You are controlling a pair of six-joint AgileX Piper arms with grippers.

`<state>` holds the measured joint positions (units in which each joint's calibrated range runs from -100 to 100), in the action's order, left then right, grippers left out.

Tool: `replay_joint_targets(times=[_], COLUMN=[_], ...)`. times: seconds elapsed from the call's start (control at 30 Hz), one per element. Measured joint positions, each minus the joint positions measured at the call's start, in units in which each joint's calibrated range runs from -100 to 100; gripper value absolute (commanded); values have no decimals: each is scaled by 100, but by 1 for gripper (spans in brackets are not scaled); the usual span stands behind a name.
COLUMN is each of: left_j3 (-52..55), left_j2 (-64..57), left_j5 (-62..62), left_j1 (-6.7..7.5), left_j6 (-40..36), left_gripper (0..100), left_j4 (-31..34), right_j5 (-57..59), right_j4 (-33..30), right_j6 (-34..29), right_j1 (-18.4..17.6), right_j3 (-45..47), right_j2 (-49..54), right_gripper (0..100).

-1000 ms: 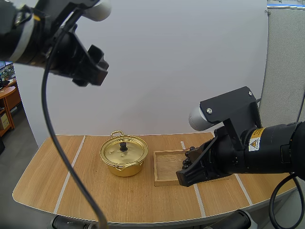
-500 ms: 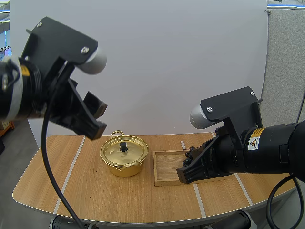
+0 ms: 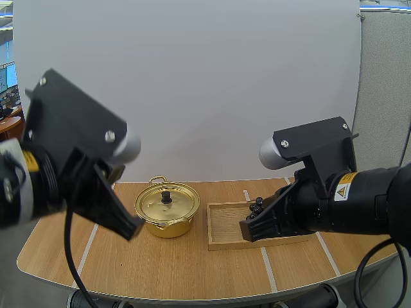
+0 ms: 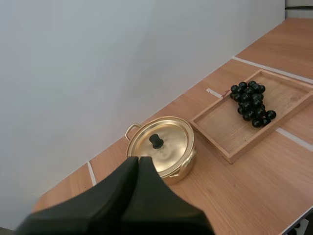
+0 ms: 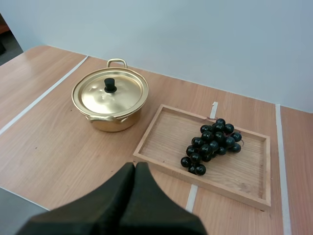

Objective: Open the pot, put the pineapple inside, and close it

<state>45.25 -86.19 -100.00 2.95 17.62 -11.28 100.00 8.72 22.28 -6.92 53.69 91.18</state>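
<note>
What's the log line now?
lid: on pot | grapes: in tray | left tool: shut, empty | right tool: shut, empty | pot not yet opened

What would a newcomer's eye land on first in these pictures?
The shiny gold pot, its lid on, stands midway along the table, and beside it a bunch of dark grapes lies in the wooden tray. The left pincer and right pincer hover above, each shut on nothing.

The left gripper (image 4: pixel 138 159), fingers (image 4: pixel 117 191) pressed together, hangs near the lidded gold pot (image 4: pixel 183 164). Beside the pot, a wooden tray (image 4: pixel 222 129) holds a bunch of black grapes (image 4: pixel 251 104)
</note>
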Motion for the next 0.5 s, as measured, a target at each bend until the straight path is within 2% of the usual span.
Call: replay_joint_targets(times=[0.3, 0.33, 0.37, 0.4, 0.5], left_j3=[700, 1022, 1077, 1239, 1373], left_j2=[-472, -584, -603, -624, -627], left_j5=[120, 976, 1163, 1918, 2604], left_j1=[0, 0, 0, 0, 0], left_j6=[-176, -461, -553, -901, -1234], left_gripper=[0, 0, 0, 0, 0], left_j4=[0, 0, 0, 0, 64], right_j5=[0, 0, 0, -74, -1168], right_j4=[38, 38, 38, 49, 57], right_j6=[0, 0, 0, 0, 165], right_j1=[173, 190, 198, 198, 198], right_j3=[0, 0, 0, 0, 13], right_j2=[429, 549, 591, 656, 835], right_gripper=[0, 0, 0, 0, 0])
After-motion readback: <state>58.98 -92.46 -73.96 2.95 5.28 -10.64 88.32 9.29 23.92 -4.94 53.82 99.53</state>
